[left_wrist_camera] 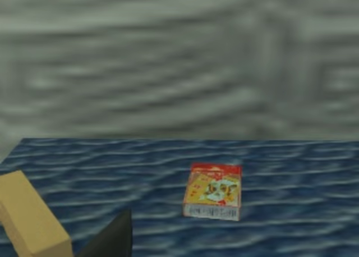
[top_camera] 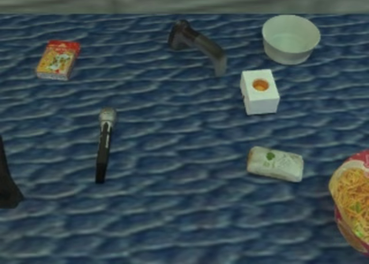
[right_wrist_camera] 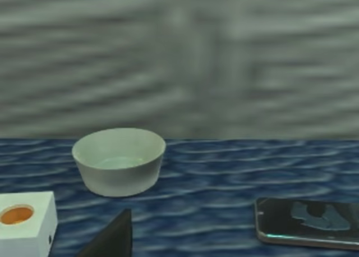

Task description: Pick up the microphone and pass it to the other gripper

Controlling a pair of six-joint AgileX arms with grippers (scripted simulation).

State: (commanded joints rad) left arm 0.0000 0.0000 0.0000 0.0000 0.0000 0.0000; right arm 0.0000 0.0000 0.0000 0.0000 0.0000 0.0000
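The microphone (top_camera: 104, 146) lies flat on the blue cloth at the left-centre, its silver mesh head (top_camera: 107, 117) pointing to the back and its black handle toward the front. Nothing touches it. My left arm (top_camera: 7, 183) shows as a dark shape at the table's left edge, left of the handle and apart from it. In the left wrist view only one black finger (left_wrist_camera: 115, 237) shows, with a tan block beside it; the microphone is not in that view. My right arm is out of the top view; one finger (right_wrist_camera: 112, 237) shows in its wrist view.
A red snack box (top_camera: 57, 59) lies at the back left. A bent dark grey tool (top_camera: 199, 44), a white bowl (top_camera: 290, 38) and a white box (top_camera: 260, 91) stand at the back. A white packet (top_camera: 275, 163) and noodle bowl (top_camera: 353, 200) are right. A phone (right_wrist_camera: 308, 222) and tan block (left_wrist_camera: 28, 220) show near the grippers.
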